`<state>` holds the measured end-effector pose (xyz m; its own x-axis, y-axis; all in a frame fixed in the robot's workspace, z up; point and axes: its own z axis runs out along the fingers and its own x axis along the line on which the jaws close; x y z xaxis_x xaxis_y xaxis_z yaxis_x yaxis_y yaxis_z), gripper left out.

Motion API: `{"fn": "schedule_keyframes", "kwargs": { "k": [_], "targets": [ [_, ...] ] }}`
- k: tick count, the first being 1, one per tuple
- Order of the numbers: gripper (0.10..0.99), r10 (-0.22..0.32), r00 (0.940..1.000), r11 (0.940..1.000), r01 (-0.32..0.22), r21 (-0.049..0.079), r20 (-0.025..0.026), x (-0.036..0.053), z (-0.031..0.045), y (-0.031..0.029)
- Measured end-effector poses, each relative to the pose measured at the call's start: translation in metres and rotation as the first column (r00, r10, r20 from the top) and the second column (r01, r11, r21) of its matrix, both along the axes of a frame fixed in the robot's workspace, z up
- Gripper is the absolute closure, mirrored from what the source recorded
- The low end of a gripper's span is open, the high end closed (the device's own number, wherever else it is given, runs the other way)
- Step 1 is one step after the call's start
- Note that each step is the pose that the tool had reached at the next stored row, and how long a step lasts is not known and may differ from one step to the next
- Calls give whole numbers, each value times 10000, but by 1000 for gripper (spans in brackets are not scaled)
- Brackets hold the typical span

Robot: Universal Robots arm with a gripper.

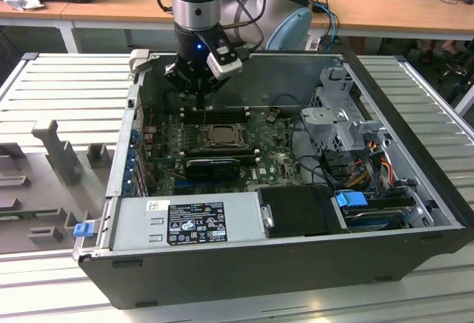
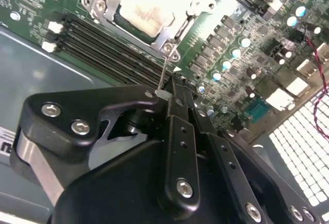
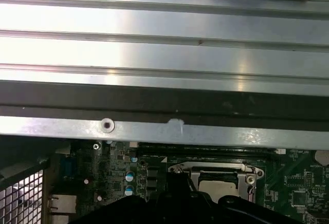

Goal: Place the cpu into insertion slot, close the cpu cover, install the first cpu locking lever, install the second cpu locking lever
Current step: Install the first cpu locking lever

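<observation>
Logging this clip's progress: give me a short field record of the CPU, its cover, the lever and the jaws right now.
cpu: pale beige square chip, lying flat inside the frame's opening
cover: silvery square metal frame plate, closed down over the chip
lever: thin silvery wire locking lever, standing up from the frame's corner
jaws: shut on the lever's tip

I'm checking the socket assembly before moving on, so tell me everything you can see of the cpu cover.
The cpu cover is a thin silvery-grey metal frame lying flat over the pale cpu, which shows through its square opening. Black memory slots run beside it. A thin wire lever runs from near its corner toward the gripper.
</observation>
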<state>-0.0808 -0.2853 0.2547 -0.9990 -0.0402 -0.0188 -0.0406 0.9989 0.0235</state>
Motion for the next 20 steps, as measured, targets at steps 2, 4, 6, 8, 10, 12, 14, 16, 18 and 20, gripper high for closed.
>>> {"fn": "schedule_keyframes", "kwargs": {
  "k": [2,4,6,8,10,12,14,16,18,20],
  "targets": [
    [980,0,10000,10000,0,0,0,26,-2,0],
    [980,-2,10000,10000,2,1,1,49,-5,0],
    [980,-1,10000,10000,1,0,1,60,-8,0],
    [980,-1,10000,10000,1,0,1,69,-11,0],
    [980,-1,10000,10000,1,0,1,85,-16,0],
    [980,0,10000,10000,0,0,0,100,-23,0],
    [980,0,10000,10000,0,5,1,112,-30,0],
    [980,-1,10000,9999,1,116,0,130,-38,-1],
    [980,-1,10000,9994,1,347,2,156,-54,0],
    [980,0,10000,9987,0,504,2,173,-78,0]
  ]
}}
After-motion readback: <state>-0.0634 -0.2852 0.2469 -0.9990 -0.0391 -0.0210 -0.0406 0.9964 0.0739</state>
